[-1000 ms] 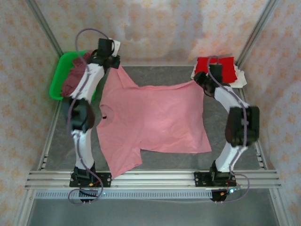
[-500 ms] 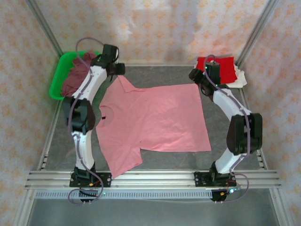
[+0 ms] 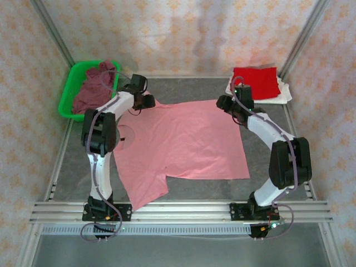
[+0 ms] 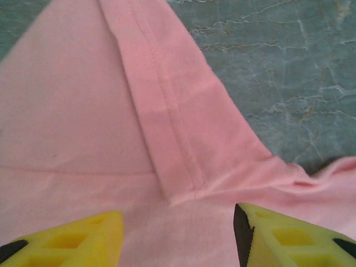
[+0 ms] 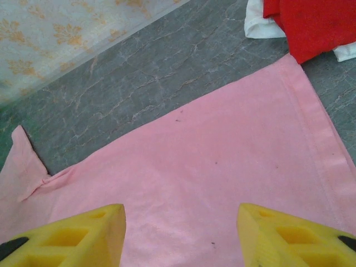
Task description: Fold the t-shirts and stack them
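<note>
Light pink short-sleeved cloth t-shirt (image 3: 178, 144): spread flat on grey mottled tabletop (image 3: 278, 161), neck to the left.
Left gripper (image 4: 178, 214): over the pink shirt's far sleeve, yellow jaws spread, nothing held.
Right gripper (image 5: 181, 211): over its far hem corner, jaws spread, empty.
Bright red folded t-shirt (image 3: 256, 82): just beyond the pink shirt's far right corner, lying on white t-shirt (image 3: 283, 93).
Dusty maroon t-shirt (image 3: 94, 92): bunched in green plastic basket (image 3: 69, 92), beyond the pink shirt's far left.
</note>
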Available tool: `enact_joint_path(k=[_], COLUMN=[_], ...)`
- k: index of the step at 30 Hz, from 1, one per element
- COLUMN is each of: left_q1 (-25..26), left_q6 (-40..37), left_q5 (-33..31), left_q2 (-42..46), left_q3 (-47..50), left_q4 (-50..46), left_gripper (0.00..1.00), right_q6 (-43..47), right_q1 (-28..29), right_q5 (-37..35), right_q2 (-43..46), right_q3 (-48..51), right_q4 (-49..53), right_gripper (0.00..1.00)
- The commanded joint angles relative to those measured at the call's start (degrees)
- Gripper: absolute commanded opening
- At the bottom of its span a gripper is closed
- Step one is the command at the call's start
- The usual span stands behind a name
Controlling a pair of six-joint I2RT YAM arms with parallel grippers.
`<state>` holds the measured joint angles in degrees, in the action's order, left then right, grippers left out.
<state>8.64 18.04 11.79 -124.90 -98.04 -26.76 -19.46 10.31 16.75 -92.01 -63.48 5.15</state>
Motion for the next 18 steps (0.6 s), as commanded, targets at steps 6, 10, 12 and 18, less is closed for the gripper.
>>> enact_joint_path(k=[6, 10, 12, 18], left_q1=[0.03, 0.06, 0.06, 0.23], left_q6=[1.0, 1.63, 1.82, 3.22], left_q5=[0.5, 0.51, 0.86, 0.51], left_q2=[-7.1, -9.1, -9.78, -10.61], left_q3=[-9.9, -10.96, -11.37, -11.57], left_q4=[-1.01, -1.19, -1.1, -1.1], left_gripper=[0.5, 0.5, 0.47, 0.4], right_q6=[0.1, 0.53, 0.74, 1.27], right_q1=[0.02, 0.06, 0.05, 0.0], right_q5=[0.12, -0.41, -0.41, -0.89], right_q2=[0.55, 0.72, 0.57, 0.52], right_q3=[1.76, 2.05, 1.88, 1.73], right_q4=[-1.06, -0.67, -0.28, 0.31], right_gripper=[0.54, 0.54, 0.54, 0.54])
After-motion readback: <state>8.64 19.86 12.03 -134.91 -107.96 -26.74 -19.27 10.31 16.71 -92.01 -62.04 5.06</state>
